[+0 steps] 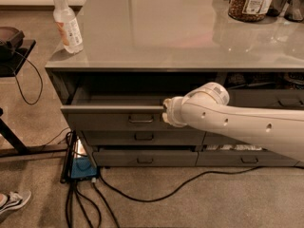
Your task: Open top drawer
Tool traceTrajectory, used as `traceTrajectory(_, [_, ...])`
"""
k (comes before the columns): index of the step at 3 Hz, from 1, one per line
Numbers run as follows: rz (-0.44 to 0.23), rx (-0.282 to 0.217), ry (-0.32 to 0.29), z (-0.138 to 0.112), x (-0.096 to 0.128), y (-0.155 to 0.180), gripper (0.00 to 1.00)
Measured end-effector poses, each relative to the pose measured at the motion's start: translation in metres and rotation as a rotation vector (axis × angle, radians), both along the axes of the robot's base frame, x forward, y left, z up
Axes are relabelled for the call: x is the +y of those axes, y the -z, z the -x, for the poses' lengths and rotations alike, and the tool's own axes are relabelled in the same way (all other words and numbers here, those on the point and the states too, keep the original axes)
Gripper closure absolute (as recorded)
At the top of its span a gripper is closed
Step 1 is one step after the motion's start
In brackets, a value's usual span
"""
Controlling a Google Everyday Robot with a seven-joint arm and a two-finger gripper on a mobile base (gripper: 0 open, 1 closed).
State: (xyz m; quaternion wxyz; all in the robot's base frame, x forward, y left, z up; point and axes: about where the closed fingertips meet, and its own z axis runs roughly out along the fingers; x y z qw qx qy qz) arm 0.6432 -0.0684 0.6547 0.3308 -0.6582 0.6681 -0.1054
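Right, up top a glossy grey tabletop [180,37], flat and smooth, throwing back soft reflections. On its left corner a clear plastic bottle [66,23], upright, white cap, pale label. Far back on the right, a round glass jar [250,1] full of brown bits, labelled.

Below the slab, dark grey cabinet fronts, matte, flat-faced, square-edged. And the top drawer [118,120]: left stack, directly under the tabletop, standing forward of the cabinet, dark inside open to view from above. Small bar handle [141,119] dead centre on its front. Beneath it the middle drawer [114,137] and bottom drawer [161,158], shallower, same width, same little handles, both set further back.

Now the white arm [237,122], reaching in from the right: smooth rounded shell, dotted with small dark holes, thick tube ending in a ringed wrist. Gripper [166,118] at the right end of the top drawer's front, up against its upper edge, only a cream sliver peeking past the wrist. Open or closed, impossible to tell; no telling what it grips either. Well right of the handle, not on it.

Down on the speckled brownish floor [228,208], black cables [166,192] snaking about, a blue box [83,167] by the cabinet's left foot, a light shoe [12,202] at the bottom-left corner.
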Motion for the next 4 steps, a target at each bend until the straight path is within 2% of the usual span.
traceTrajectory(1, [-0.009,0.010,-0.018,0.0116,0.0024,0.0027,1.00])
traceTrajectory(2, [-0.009,0.010,-0.018,0.0122,0.0024,0.0002,1.00])
traceTrajectory(4, [-0.009,0.010,-0.018,0.0122,0.0025,0.0002,0.59])
